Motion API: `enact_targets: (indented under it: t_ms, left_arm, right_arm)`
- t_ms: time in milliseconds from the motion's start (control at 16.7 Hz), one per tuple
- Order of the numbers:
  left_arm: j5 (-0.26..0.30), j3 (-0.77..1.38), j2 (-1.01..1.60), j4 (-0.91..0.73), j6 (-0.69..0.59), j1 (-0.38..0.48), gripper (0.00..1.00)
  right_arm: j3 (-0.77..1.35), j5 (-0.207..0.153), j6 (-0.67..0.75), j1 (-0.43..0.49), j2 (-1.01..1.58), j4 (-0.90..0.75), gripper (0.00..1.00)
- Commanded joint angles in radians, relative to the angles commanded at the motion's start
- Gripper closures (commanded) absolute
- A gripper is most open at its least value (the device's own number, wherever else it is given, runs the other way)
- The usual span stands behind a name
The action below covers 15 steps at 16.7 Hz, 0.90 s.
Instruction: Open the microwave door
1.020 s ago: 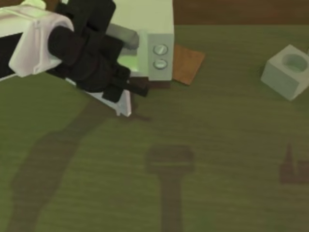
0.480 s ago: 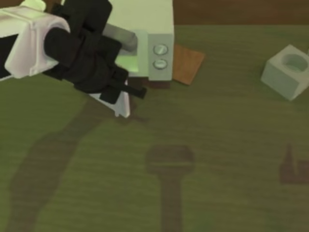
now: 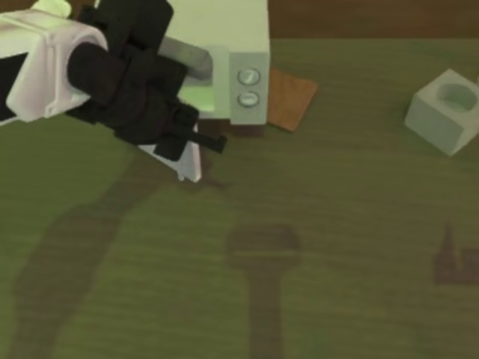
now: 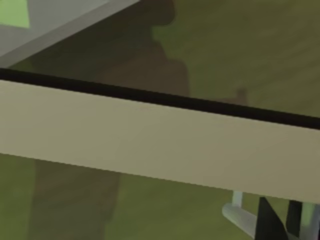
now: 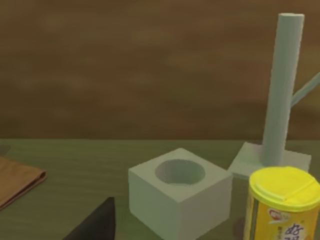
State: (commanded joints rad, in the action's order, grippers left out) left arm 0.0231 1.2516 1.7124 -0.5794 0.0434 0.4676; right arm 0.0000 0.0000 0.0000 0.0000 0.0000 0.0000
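At the table's far left, the left gripper (image 3: 196, 142) is at the handle of the microwave door (image 3: 191, 161), which stands swung out from the microwave (image 3: 228, 45). Farther right sits a white cube (image 3: 447, 108). The right gripper is partly visible.

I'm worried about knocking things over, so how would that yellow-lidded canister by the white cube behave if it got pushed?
The yellow-lidded canister looks tall and round, so it would probably tip and then roll. Its smooth printed wall may slip in a tool. The white cube beside it looks squat and flat-sided, likelier to slide than topple.
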Motion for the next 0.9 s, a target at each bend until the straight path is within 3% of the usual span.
enact_targets:
  t_ms: [540,900]
  left_arm:
    - [0.0,0.0,0.0,0.0,0.0,0.0,1.0]
    - [0.041,-0.033,-0.024,-0.004,0.066,-0.022,1.0]
  right_arm:
    - [0.0,0.0,0.0,0.0,0.0,0.0,0.0]
    - [0.0,0.0,0.0,0.0,0.0,0.0,0.0]
